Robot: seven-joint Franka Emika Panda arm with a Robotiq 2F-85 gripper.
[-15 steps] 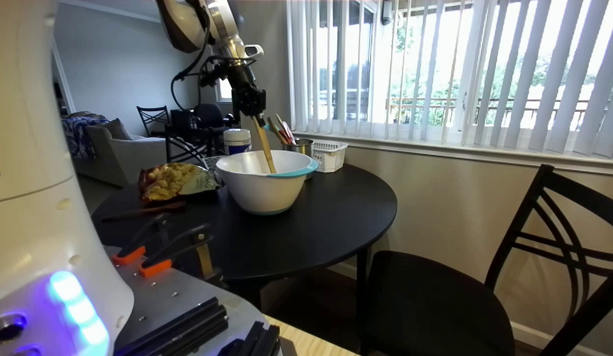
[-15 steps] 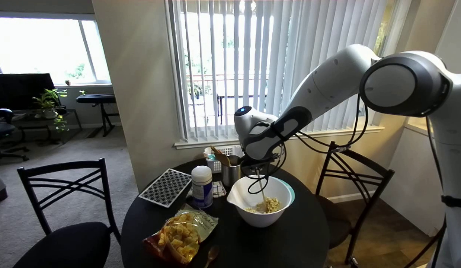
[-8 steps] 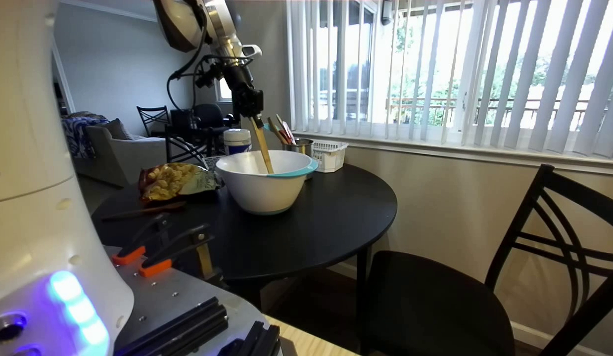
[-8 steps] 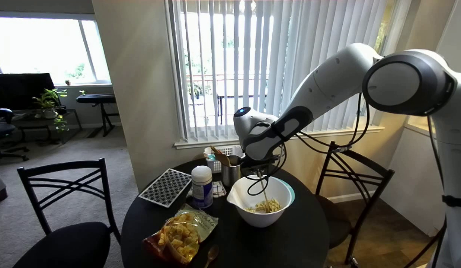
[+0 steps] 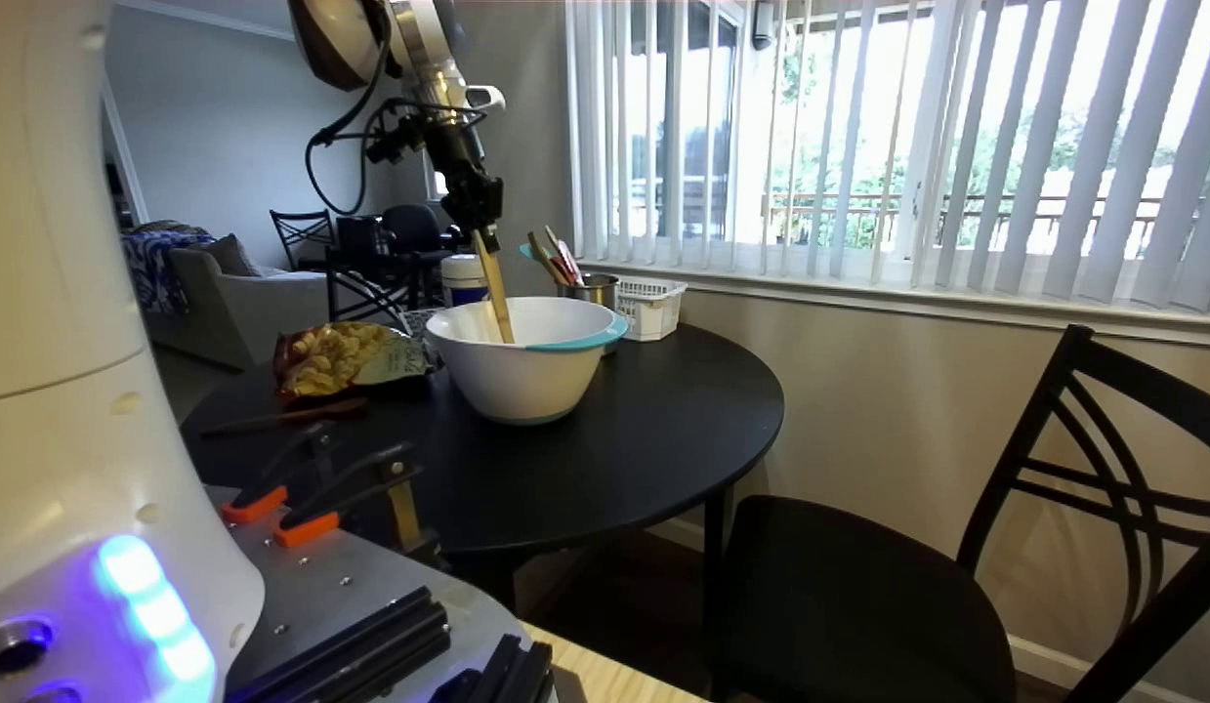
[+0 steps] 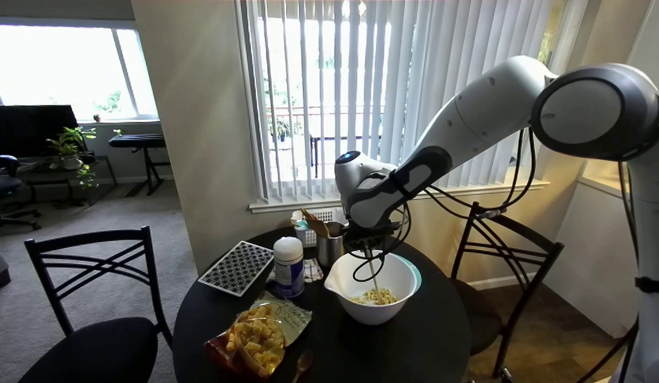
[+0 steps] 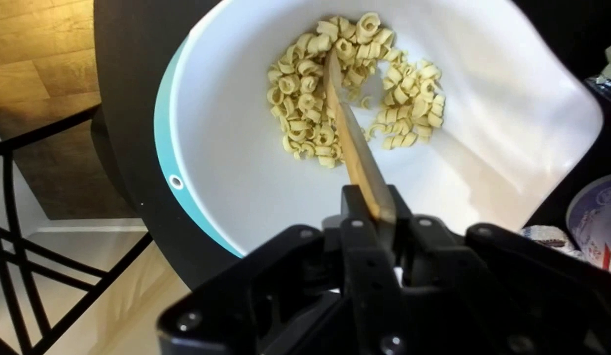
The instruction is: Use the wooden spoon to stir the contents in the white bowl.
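My gripper [image 7: 375, 204] is shut on the handle of the wooden spoon [image 7: 357, 143], which slants down into the white bowl [image 7: 221, 113]. In the wrist view the spoon's far end rests among curled pale yellow pieces [image 7: 305, 98] on the bowl's floor. These pieces form a curved heap with a small bare patch on its inner side. An exterior view has the gripper [image 5: 485, 234] above the bowl's rim, and the bowl's wall [image 5: 517, 386] hides the spoon's lower end. From above, in an exterior view, the bowl [image 6: 372, 315] stands upright with the spoon [image 6: 374, 279] inside.
An opened snack bag [image 6: 260, 335] and a second brown spoon [image 6: 303, 363] lie on the black table [image 5: 663, 439]. Close to the bowl stand a white-lidded canister [image 6: 289, 271] and a metal utensil pot [image 6: 329, 250]. A white basket [image 5: 648, 312] is by the wall.
The gripper and the spoon have swung left in an exterior view, toward the bowl's other side. The arm's elbow has shifted right in an exterior view. The bowl stays in place.
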